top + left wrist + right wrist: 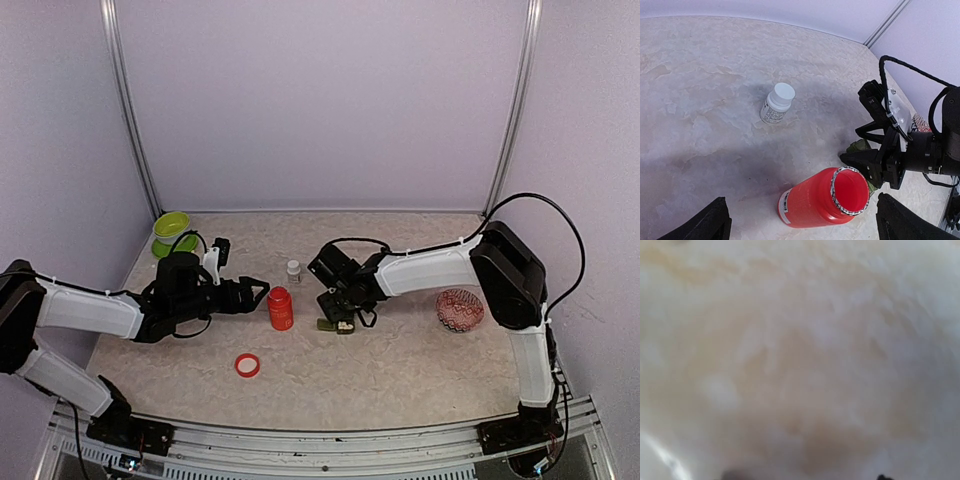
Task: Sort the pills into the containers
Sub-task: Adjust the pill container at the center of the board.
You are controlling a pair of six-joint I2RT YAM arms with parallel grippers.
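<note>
The containers [335,325], a short dark green row of boxes, lie on the table right of centre, and something pale shows in one box. My right gripper [342,306] points down just over them. Its wrist view is a close blur of table, with two dark fingertips [732,475] wide apart at the bottom edge. The containers also peek out behind the right gripper in the left wrist view [859,146]. An uncapped red bottle [280,308] stands left of them. It also shows in the left wrist view [822,200]. My left gripper [252,293] is open and empty beside the bottle. No loose pills show.
A red cap [247,365] lies near the front. A small capped white bottle [293,269] stands behind the red one, also in the left wrist view [777,103]. A lime-green bowl [171,228] sits at the back left. A red patterned bowl [460,310] sits at the right.
</note>
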